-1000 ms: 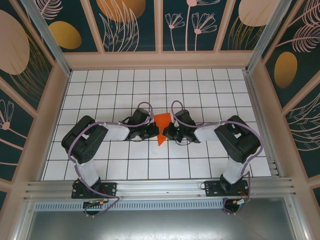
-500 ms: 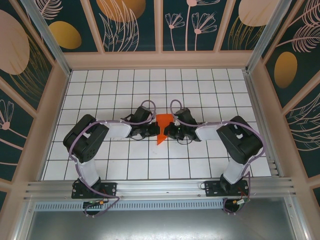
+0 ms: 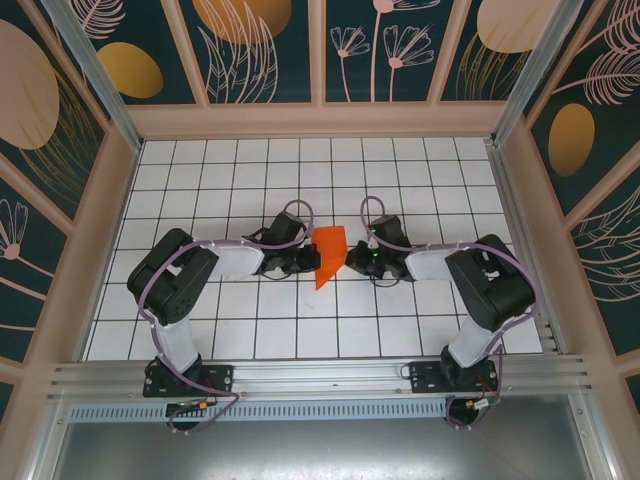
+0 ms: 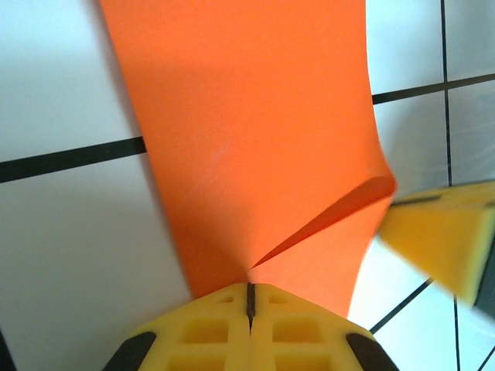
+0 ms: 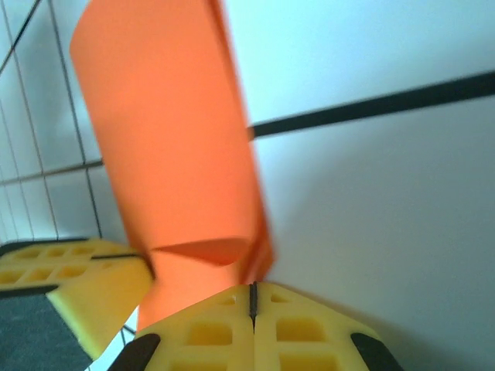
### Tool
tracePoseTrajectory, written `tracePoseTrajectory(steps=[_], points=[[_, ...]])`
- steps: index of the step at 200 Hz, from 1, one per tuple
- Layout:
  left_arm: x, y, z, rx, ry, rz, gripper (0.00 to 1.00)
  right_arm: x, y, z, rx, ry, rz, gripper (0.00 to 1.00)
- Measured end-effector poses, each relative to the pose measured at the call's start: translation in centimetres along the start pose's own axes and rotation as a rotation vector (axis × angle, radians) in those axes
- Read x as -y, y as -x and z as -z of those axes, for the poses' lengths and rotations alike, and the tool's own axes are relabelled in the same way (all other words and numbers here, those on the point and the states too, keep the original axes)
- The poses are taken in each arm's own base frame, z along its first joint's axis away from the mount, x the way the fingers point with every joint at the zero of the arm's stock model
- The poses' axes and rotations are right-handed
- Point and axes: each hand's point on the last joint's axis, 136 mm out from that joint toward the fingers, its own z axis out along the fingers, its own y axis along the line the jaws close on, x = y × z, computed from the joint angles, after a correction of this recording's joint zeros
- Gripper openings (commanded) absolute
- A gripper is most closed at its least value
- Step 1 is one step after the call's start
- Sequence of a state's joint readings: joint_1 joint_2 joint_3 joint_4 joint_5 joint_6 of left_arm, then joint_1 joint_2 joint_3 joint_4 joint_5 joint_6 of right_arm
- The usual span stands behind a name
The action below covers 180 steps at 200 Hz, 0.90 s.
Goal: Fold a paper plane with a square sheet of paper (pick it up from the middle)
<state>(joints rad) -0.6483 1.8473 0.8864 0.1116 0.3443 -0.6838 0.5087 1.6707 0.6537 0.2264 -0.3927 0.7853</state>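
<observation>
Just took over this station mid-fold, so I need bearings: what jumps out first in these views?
The bright orange-red folded sheet of paper stands out first, at the middle of the white grid-tiled table between the two arms. The left gripper is shut on a crease of it. The right gripper, also shut, sits at its opposite edge, and whether it pinches paper I cannot tell.

Paper point(image 3: 328, 250) between fingers point(image 4: 209, 332); open tiles point(image 3: 300, 170) around
</observation>
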Motion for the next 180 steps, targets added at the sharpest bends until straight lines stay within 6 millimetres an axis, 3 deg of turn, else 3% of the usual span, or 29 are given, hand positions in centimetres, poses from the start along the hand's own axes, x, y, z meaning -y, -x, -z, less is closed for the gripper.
tracePoseTrajectory(steps=[14, 40, 88, 134, 180], points=[[0.0, 0.0, 0.0, -0.002, 0.002, -0.003, 0.00, 0.0, 1.0, 1.0, 0.037, -0.010, -0.006, 0.00], [0.1, 0.1, 0.0, -0.004, 0.008, -0.018, 0.00, -1.9, 1.4, 1.8, 0.060, 0.026, 0.041, 0.00], [0.2, 0.3, -0.1, -0.017, 0.025, -0.086, 0.00, -4.9, -0.7, -0.5, -0.032, 0.072, 0.122, 0.00], [0.2, 0.4, -0.2, -0.024, 0.030, -0.103, 0.00, -3.0, -1.5, -2.3, -0.086, 0.028, 0.097, 0.00], [0.1, 0.4, -0.3, -0.024, 0.035, -0.107, 0.00, -0.7, 0.0, -1.2, -0.060, 0.042, 0.028, 0.00]])
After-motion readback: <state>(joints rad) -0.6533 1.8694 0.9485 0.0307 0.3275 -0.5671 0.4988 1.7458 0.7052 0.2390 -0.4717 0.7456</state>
